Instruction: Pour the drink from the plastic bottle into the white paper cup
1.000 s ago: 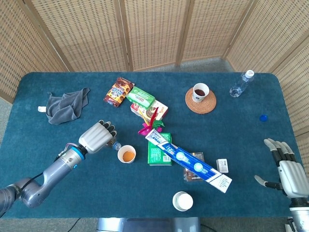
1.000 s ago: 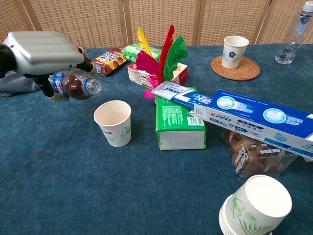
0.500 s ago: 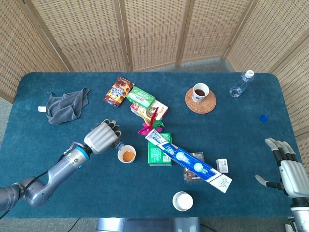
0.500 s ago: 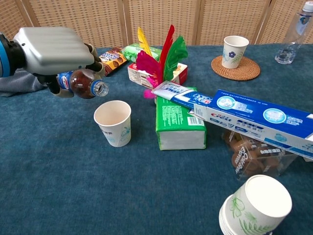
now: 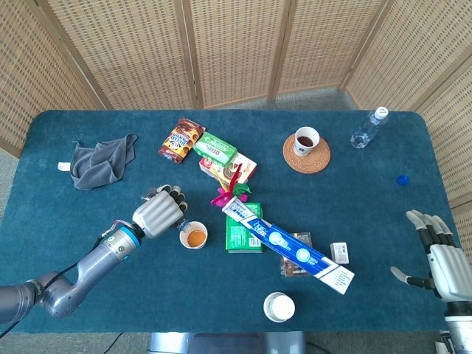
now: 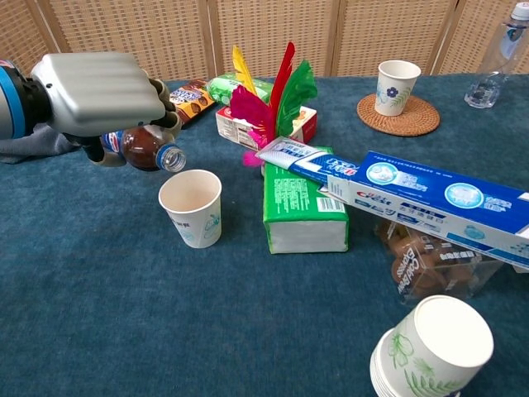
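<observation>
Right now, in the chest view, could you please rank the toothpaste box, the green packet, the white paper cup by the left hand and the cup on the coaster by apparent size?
1. toothpaste box
2. green packet
3. white paper cup
4. cup on the coaster; it stands farther from the camera, so its real size may match the nearer cup.

1. Pretty bright and even all round, looks like soft daylight, no harsh hotspots.
2. Shadows are faint, just a soft dark patch under the toothpaste box (image 6: pixel 438 198) and beside the paper cup (image 6: pixel 192 207).
3. The left hand (image 6: pixel 99 93) has a mild sheen on its metal back.
4. The head view is sharp; the chest view goes soft at the near cup stack (image 6: pixel 430 347).
</observation>
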You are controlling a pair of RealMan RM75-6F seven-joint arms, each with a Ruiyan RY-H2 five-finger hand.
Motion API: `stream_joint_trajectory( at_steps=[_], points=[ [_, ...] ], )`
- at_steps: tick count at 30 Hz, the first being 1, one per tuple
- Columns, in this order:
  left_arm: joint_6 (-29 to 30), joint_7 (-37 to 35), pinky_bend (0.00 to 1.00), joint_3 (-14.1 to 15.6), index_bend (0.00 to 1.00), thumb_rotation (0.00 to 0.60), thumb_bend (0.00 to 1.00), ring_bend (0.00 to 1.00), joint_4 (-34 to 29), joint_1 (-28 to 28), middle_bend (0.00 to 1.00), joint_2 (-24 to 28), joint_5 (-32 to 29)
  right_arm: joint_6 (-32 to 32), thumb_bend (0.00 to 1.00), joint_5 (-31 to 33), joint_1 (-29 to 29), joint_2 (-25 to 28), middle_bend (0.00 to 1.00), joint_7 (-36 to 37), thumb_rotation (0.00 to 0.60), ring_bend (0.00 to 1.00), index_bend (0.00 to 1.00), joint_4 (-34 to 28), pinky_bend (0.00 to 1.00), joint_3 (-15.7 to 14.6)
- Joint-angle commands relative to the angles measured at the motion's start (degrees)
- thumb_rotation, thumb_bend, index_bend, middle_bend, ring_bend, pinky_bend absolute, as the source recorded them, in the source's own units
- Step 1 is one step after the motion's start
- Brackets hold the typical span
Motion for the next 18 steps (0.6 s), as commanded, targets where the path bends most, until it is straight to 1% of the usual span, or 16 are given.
stream_joint_trajectory(
  at_steps=[1, 18],
  points=[
    [0.3, 1.2, 0.43, 0.2, 0.32, 0.600, 0.33, 0.27, -0.2, -0.4, 0.37, 0.1, -0.2, 0.1, 0.00, 0.0, 0.0, 0.0, 0.00, 0.1, 0.600, 0.00, 0.00, 0.0, 0.00, 0.0],
    [1.8, 5.5, 0.42, 1.9, 0.33, 0.600, 0.33, 0.27, -1.1, -1.4, 0.37, 0.2, 0.9, 0.2, 0.00, -0.1, -0.1, 0.1, 0.00, 0.2, 0.599, 0.00, 0.00, -0.2, 0.00, 0.0]
  ],
)
